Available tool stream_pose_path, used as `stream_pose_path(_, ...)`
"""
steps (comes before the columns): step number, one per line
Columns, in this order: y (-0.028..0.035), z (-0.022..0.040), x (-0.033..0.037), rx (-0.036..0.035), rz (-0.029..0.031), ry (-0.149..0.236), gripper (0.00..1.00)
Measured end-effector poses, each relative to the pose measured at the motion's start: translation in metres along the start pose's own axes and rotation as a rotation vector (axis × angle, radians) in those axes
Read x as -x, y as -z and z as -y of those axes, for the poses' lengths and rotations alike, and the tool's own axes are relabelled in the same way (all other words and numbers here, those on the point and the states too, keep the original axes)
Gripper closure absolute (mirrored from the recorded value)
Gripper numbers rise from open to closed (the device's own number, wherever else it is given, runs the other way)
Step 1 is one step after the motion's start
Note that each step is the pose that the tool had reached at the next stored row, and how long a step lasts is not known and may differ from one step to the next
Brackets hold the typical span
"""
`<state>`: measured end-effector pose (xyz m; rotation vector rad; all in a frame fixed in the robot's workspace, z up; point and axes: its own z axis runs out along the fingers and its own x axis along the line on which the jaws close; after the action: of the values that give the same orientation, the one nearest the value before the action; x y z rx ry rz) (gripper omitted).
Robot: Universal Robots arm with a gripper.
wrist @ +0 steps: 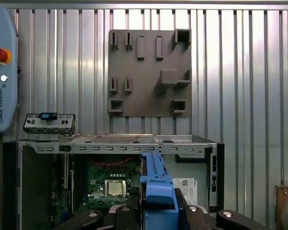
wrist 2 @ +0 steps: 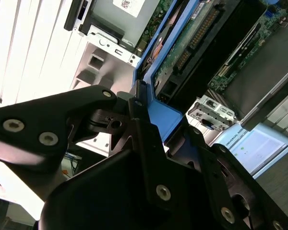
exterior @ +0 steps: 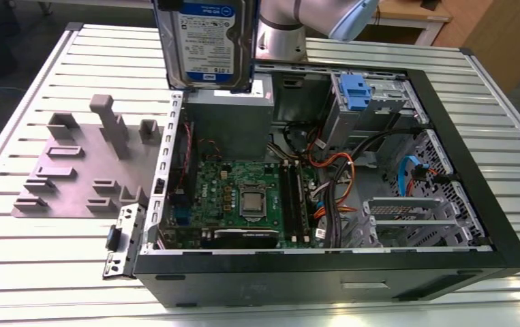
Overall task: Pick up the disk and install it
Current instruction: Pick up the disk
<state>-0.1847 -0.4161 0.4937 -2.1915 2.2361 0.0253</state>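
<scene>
The disk (exterior: pixel 203 42), silver-grey with a white-and-blue label and a blue carrier bracket, hangs upright above the far left corner of the open computer case (exterior: pixel 464 177). In both wrist views my gripper (wrist 2: pixel 165 127) (wrist: pixel 157 203) is shut on the blue bracket (wrist: pixel 156 184), its black fingers (wrist 2: pixel 139 112) pressing on either side. The disk's circuit-board side (wrist 2: pixel 192 43) faces the second wrist camera. Below it lie the grey power supply (exterior: pixel 232 119) and the motherboard (exterior: pixel 241 197).
A drive cage with a blue clip (exterior: pixel 355 92) stands at the case's far side, with cables (exterior: pixel 360 170) beside it. A grey fixture plate (exterior: pixel 78 163) with raised blocks lies on the slatted table at the exterior view's left. A teach pendant (wrist: pixel 0 72) rests on the table.
</scene>
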Motion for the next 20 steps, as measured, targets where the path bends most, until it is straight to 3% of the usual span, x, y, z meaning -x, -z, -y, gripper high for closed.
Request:
stream_pose_path(10,0.0001,0.0308,0.0005,0.0000,0.0000,0.000,0.64)
stream_pose_path(13,0.0002,0.0337,-0.0017,0.0000,0.0000,0.000,0.64)
stream_pose_path(18,0.0004,0.0345,-0.0137,0.0000,0.0001,0.000,0.64)
stream_pose_path(20,0.0004,0.0361,-0.0155,0.0000,0.0001,0.000,0.64)
